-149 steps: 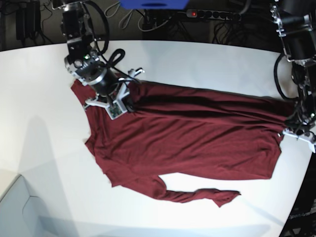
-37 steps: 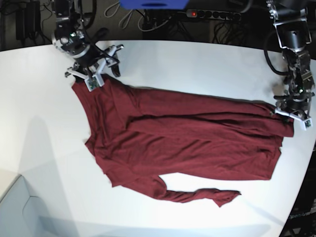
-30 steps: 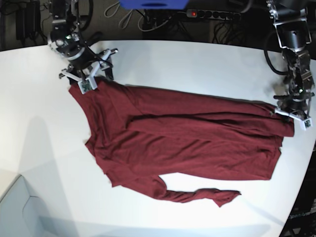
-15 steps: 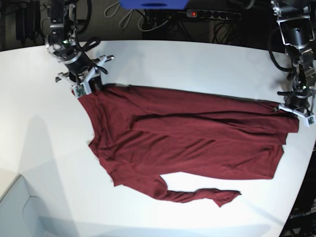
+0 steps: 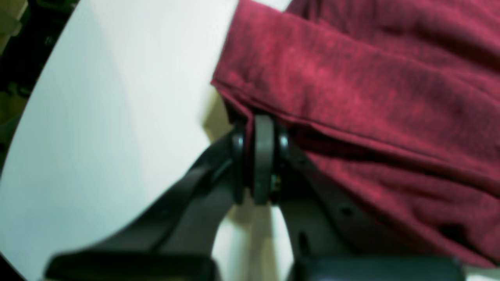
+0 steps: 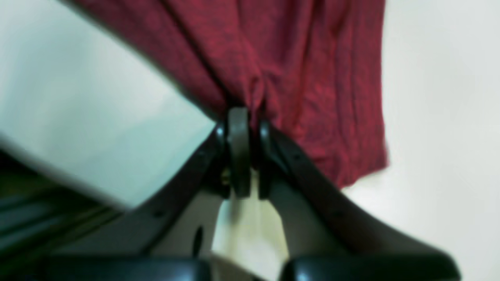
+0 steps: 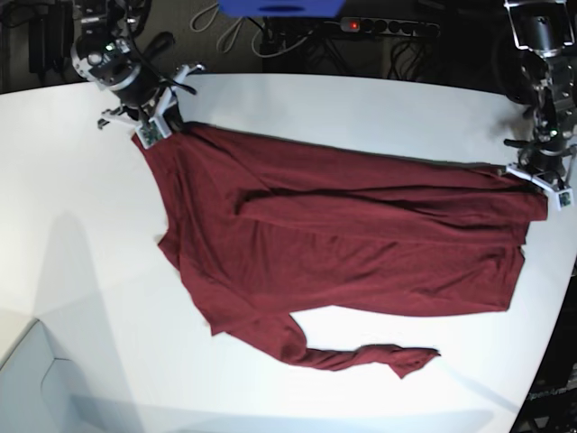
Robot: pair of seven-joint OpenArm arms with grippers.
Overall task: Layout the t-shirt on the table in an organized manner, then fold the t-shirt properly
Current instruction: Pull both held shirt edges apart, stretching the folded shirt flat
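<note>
The dark maroon t-shirt (image 7: 343,234) lies stretched across the white table (image 7: 379,108), one sleeve trailing toward the front edge. At the far left corner of the cloth my right gripper (image 7: 155,133) is shut on the t-shirt; the right wrist view shows the fabric (image 6: 297,70) bunched between its closed fingertips (image 6: 239,128). On the base view's right my left gripper (image 7: 539,186) is shut on the opposite corner. The left wrist view has the hem (image 5: 351,93) pinched at the closed fingertips (image 5: 264,132).
A power strip (image 7: 388,27) and cables lie behind the table's far edge. A blue object (image 7: 279,7) sits at the top. The table's curved edge runs close to the left gripper on the right side.
Both grippers have shut on the shirt's upper corners and pulled away from each other and toward the far edge. The upper edge is drawn taut and the cloth has shifted that way.
</note>
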